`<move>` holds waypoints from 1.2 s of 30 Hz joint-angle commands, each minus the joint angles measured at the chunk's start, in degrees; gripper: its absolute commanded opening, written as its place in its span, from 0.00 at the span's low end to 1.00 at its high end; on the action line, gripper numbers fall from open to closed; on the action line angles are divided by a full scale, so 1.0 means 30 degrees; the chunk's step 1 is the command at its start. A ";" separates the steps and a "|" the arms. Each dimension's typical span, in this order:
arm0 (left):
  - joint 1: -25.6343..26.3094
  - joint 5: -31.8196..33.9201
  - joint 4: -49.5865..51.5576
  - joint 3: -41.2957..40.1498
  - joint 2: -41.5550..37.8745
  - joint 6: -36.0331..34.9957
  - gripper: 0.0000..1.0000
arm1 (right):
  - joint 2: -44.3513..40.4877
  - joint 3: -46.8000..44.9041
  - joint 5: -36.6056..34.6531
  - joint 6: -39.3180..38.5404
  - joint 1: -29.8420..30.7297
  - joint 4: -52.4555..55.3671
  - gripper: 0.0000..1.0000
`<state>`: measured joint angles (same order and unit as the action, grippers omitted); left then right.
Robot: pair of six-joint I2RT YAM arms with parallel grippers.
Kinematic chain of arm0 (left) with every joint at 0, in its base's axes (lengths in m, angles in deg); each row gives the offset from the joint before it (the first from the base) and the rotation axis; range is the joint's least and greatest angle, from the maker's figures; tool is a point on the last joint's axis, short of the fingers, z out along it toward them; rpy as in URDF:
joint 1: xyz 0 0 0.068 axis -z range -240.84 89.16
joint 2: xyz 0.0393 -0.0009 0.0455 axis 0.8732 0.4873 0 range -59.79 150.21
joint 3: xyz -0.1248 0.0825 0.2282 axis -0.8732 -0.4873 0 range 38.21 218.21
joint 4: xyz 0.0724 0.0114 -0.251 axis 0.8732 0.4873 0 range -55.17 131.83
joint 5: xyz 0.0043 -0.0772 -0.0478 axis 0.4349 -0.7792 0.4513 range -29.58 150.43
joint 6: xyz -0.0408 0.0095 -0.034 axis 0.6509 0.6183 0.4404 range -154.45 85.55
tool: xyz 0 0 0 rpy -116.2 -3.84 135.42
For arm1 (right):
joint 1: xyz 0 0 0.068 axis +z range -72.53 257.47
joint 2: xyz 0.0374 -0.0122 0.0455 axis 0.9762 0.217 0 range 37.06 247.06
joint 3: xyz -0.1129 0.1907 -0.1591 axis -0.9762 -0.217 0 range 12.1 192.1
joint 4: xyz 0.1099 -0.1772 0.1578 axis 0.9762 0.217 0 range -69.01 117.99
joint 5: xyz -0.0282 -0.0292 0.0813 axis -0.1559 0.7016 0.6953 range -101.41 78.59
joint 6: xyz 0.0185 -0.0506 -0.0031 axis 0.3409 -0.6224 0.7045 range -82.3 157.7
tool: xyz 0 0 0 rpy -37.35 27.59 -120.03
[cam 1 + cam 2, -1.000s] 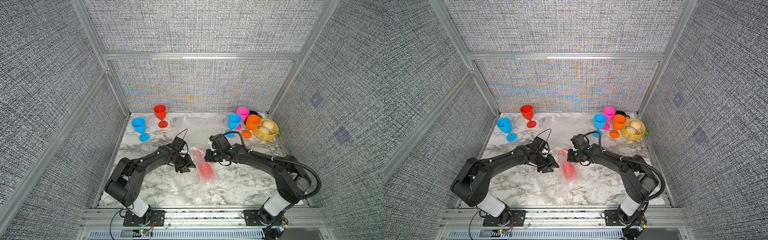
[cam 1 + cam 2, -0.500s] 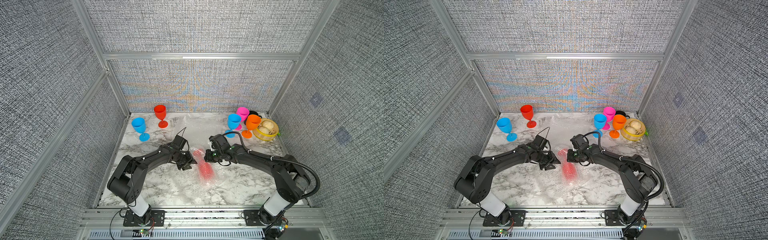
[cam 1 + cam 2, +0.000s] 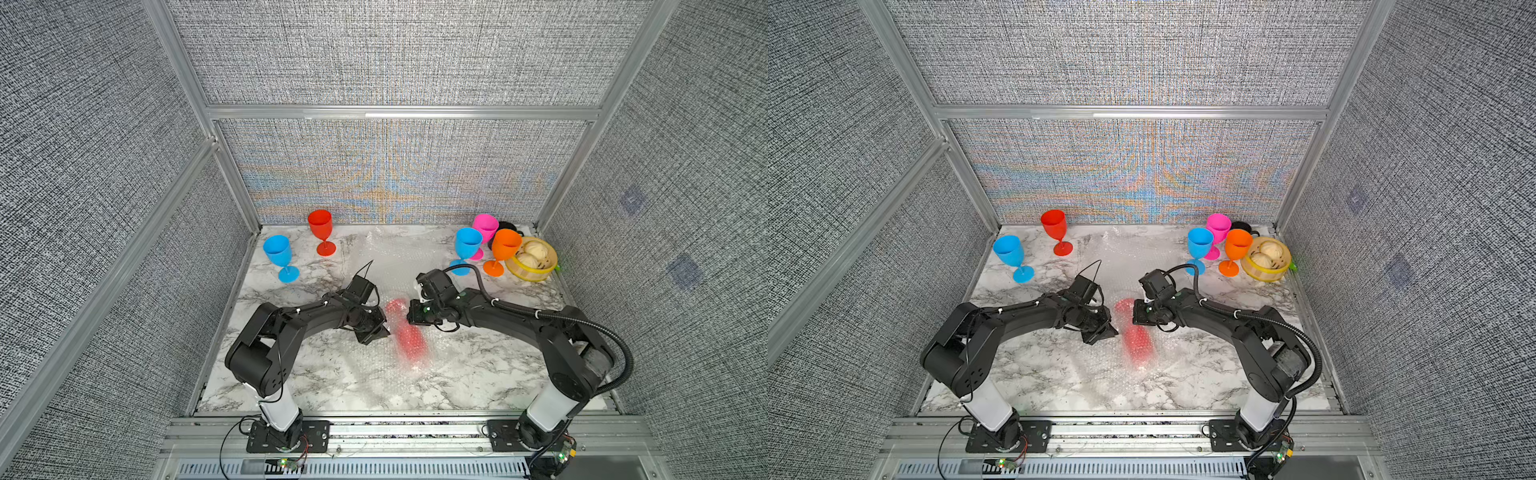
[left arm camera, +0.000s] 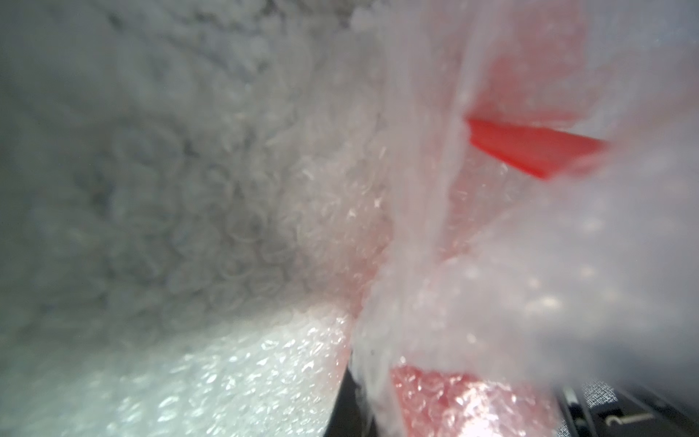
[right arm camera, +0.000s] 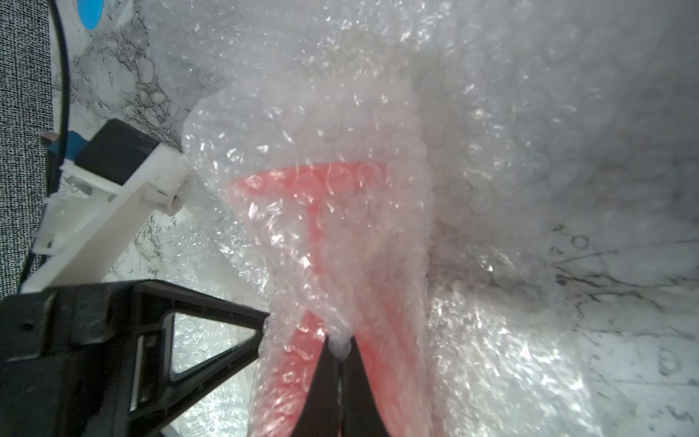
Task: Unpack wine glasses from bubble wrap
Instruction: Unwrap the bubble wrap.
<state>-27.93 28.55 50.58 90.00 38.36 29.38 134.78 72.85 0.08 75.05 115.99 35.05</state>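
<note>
Since a second before, the left gripper (image 3: 383,331) had gone from half spread to pressed together at the side of the red goblet (image 3: 409,338), and its arm had edged nearer. We could not see its tips cleanly. In the left wrist view the bubble wrap (image 4: 378,302) bunched right against them, so we judged that it held a fold. The right gripper (image 5: 340,350) pinched a ridge of wrap over the stem, jaws tight together.

The goblet lay on its side in the middle of the table (image 3: 324,374), fully wrapped, between the two grippers.

We judged the thin pinches to be the weak point: if both arms pulled apart, the slick film could slip or tear out of either one. If the wrap opened suddenly, the goblet might roll toward the front edge. A pull from one side alone would likely drag goblet and wrap along together.
</note>
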 commanded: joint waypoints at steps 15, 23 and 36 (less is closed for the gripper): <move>-0.0059 0.0574 0.2360 -0.0945 -0.2492 -0.4446 0.00 | 0.1944 -0.0445 0.0281 -0.0677 -0.2100 0.0070 0.00; -0.0216 0.0782 0.2866 -0.1246 -0.3167 -0.5251 0.00 | 0.1786 -0.0969 0.0665 -0.0758 -0.2669 -0.0363 0.00; -0.0212 0.2276 0.5076 -0.0517 -0.3731 -0.6806 0.16 | -0.1089 0.0014 0.1797 -0.2097 -0.2691 0.1346 0.44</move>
<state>-28.48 33.55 62.36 88.14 27.47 10.71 133.05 71.89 5.35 71.02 107.84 35.51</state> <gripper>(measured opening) 0.125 0.431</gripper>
